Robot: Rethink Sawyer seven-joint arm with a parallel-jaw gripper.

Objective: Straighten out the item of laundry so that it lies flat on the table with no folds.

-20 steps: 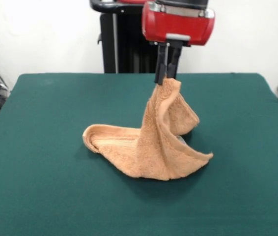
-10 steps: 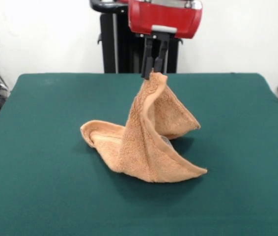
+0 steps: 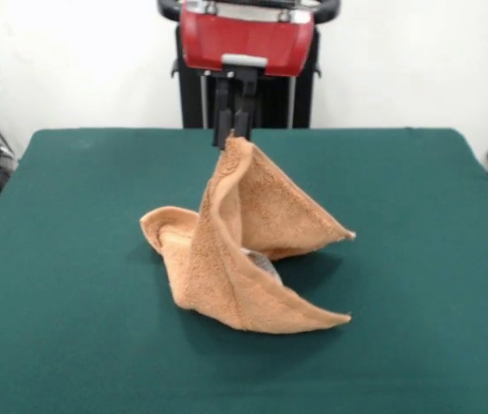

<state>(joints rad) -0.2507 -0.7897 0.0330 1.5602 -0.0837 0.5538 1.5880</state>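
The gripper [image 3: 233, 138] is pinched tight on the towel's [image 3: 244, 250] top corner, tenting it mid-frame (rest crumpled on the table [image 3: 71, 259]).

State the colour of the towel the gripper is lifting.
Orange-tan terry, plain; the towel shows best in the front view, against the dark green table.

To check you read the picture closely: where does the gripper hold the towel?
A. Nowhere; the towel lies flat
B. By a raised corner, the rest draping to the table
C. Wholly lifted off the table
B: the gripper pinches the towel's peak, and its lower folds rest on the table.
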